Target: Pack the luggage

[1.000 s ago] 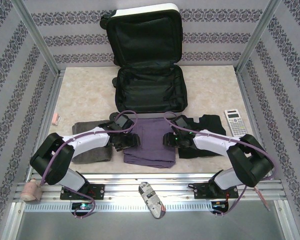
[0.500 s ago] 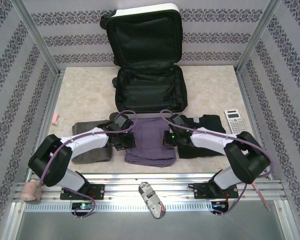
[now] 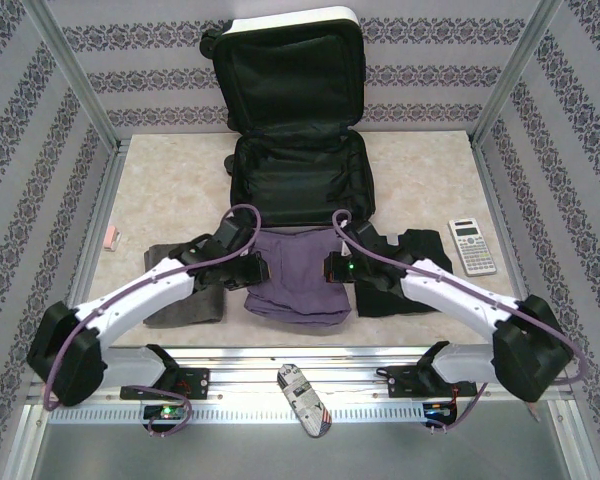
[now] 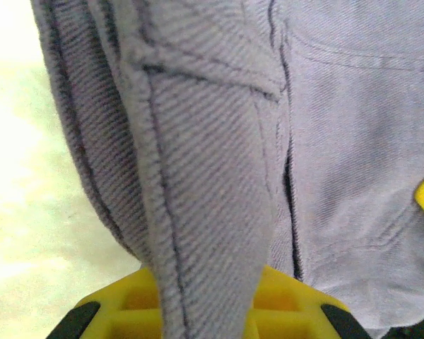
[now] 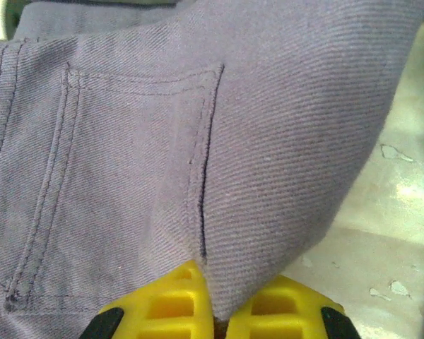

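Observation:
The luggage (image 3: pixel 300 185) lies open at the back of the table, its white-shelled lid upright and the black-lined base flat. Just in front of it is a folded purple denim garment (image 3: pixel 295 280). My left gripper (image 3: pixel 258 270) is shut on the garment's left edge and my right gripper (image 3: pixel 332 268) is shut on its right edge. In the left wrist view a fold of the purple denim (image 4: pixel 339 141) runs down between the yellow fingers of the left gripper (image 4: pixel 205 300). In the right wrist view the denim (image 5: pixel 127 141) is pinched in the right gripper (image 5: pixel 215 307).
A grey folded garment (image 3: pixel 185 295) lies to the left and a black one (image 3: pixel 405 275) to the right. A calculator (image 3: pixel 473 246) sits at the right edge and a small pink item (image 3: pixel 111 238) at the left. A patterned object (image 3: pixel 305 398) rests on the front rail.
Both grippers have shut on the purple garment. Both arms have risen, lifting the garment's edges.

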